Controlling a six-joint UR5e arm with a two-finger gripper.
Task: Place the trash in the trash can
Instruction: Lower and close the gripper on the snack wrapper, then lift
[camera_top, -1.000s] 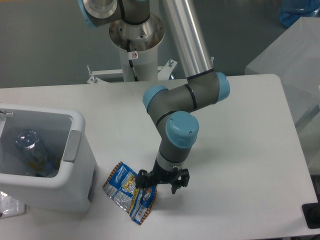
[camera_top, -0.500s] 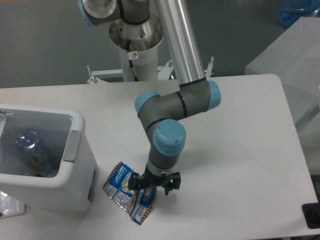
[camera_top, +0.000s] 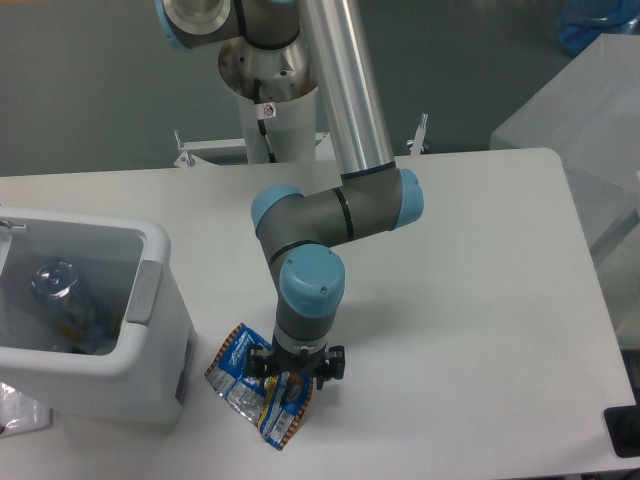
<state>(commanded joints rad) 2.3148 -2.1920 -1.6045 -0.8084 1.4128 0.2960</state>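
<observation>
My claw hangs over the crumpled blue foil snack bag — fingers apart, holding nothing. The risk, I judge — slick foil sliding sideways as I pinch.

From my remote seat I see a white table with rounded corners filling most of the view; its matte top is evenly lit, with only soft shadows. Behind it runs a plain grey-blue wall, flat and unmarked. At the table's far edge a white metal bracket with bolts stands against the wall. On the right stands a pale grey piece of furniture, angled to the table, and something blue rests on top of it at the upper corner. A small dark object sits at the lower right edge.
</observation>
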